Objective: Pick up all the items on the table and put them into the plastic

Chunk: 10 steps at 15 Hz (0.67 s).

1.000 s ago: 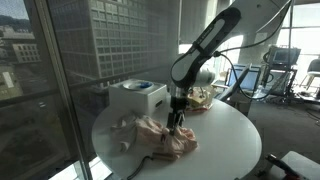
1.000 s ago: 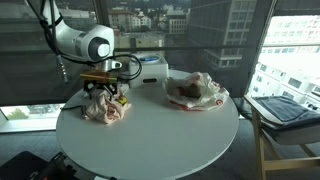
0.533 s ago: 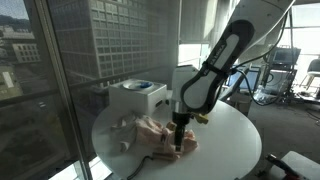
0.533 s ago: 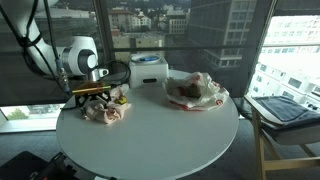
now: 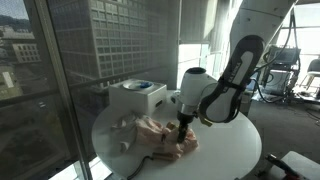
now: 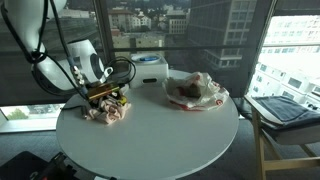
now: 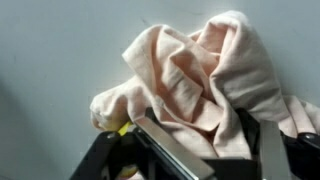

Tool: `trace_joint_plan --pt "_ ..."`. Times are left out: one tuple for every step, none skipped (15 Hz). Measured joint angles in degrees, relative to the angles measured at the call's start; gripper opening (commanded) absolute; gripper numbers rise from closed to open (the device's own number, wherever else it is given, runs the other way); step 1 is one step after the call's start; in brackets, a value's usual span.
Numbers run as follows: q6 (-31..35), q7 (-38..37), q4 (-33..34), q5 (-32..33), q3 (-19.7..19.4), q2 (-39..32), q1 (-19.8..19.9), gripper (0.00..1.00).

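Observation:
The pale pink cloth (image 7: 190, 75) lies crumpled on the white table (image 6: 165, 135), near its edge on the window side. My gripper (image 7: 215, 145) is pressed down into it. Its two dark fingers (image 7: 165, 150) stand wide on either side of a fold, and the jaws are open with cloth between them. Both exterior views show the gripper (image 5: 181, 132) (image 6: 104, 96) low on the pink cloth (image 5: 160, 135) (image 6: 106, 111). A whitish cloth (image 5: 119, 137) lies right beside it. The plastic (image 6: 198, 90) lies wrinkled farther across the table, with something dark reddish inside.
A white box with something blue on top (image 5: 137, 97) (image 6: 148, 70) stands by the window, close to the cloths. A small yellow bit (image 7: 122, 128) shows by one finger. Glass walls run behind the table, and a chair (image 6: 280, 112) stands off to the side.
The arm has swung and come down, sinking the gripper from just above the pink cloth into its folds. The cloths and the plastic lie where they were.

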<state>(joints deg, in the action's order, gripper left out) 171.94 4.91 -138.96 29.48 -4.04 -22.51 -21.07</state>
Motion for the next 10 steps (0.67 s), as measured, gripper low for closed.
trace_joint_plan --pt "0.36 -1.04 0.00 1.01 -1.61 -0.20 -1.21 0.43" --pt "0.59 -1.95 0.00 1.63 -2.88 -0.35 -2.25 0.36" --pt "0.62 -2.53 0.01 1.70 -3.67 -0.44 -3.03 0.27" --pt "0.61 -3.00 0.01 1.70 -3.95 -0.54 -3.39 0.20" --pt "0.61 -3.63 0.02 1.70 -4.08 -0.60 -3.58 0.13" --pt "0.30 -4.36 0.08 1.44 -4.19 -0.61 -3.65 0.05" --pt "-0.64 -5.34 0.30 1.35 -4.63 -0.58 -3.80 0.01" --pt "-2.90 -6.62 0.70 1.29 -5.48 -0.47 -4.11 0.00" --pt "-5.81 -7.70 1.15 1.27 -6.45 -0.20 -4.26 0.00" --pt "-8.82 -8.58 1.50 1.27 -7.51 0.22 -4.29 0.03"
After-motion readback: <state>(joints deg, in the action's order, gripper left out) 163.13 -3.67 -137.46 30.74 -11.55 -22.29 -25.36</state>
